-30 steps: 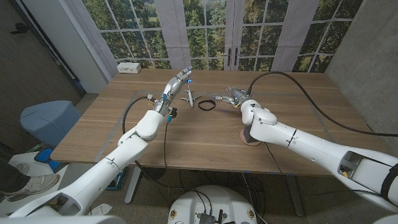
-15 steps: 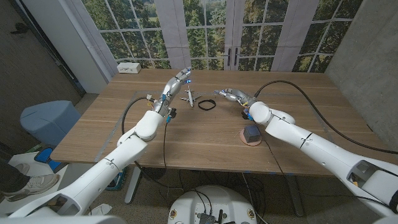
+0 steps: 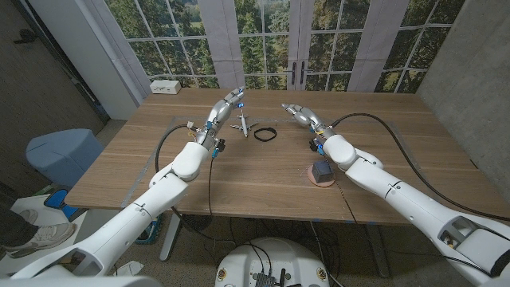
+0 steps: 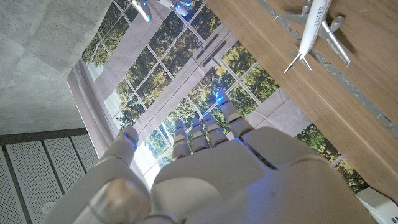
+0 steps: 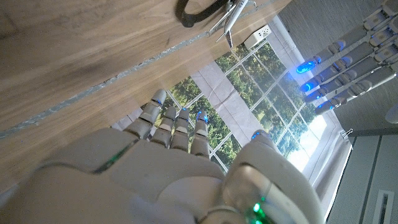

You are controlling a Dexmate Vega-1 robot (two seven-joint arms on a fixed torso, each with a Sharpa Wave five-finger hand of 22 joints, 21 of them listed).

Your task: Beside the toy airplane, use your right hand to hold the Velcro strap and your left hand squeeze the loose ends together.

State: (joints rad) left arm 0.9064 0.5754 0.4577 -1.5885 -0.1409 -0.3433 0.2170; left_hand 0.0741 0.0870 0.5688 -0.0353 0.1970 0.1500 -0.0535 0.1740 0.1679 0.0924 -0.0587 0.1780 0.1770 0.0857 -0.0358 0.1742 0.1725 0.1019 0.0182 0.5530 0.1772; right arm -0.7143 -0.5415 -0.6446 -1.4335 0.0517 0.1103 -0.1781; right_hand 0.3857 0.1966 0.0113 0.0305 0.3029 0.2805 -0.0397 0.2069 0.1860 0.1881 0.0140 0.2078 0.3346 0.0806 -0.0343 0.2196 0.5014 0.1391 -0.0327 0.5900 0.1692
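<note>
1. In my head view the black Velcro strap [image 3: 265, 135] lay as a closed loop on the wooden table [image 3: 239, 171], just beside the toy airplane [image 3: 241, 123] and on that plane's right.
2. My right hand [image 3: 297, 114] was raised well to the right of the strap and apart from it, fingers stretched out and gripping nothing.
3. My left hand [image 3: 225, 107] hung just left of the airplane, fingers extended toward the far edge, loose and empty; it touched neither the plane nor the strap.
4. So the strap sat between my two hands, nearer the airplane than either hand, and untouched.
5. The left wrist view gave me the airplane [image 4: 314, 32] close up, white with lettering along its body, standing on the wood near a seam in the tabletop; my own left hand [image 4: 211, 165] showed from behind with fingers straight.
6. The right wrist view caught part of the strap [image 5: 199, 10] touching or nearly touching the airplane's wing; I could not tell which. It also showed the left hand's blue-lit fingertips [image 5: 339, 65] beyond.
7. The head view showed me a small dark block on a round pinkish pad [image 3: 321, 173] under my right forearm, and a white box [image 3: 166, 86] at the far left corner.
8. Bare wood lay all around the strap, with open room between it and the near edge; the far edge ran close behind the airplane.
</note>
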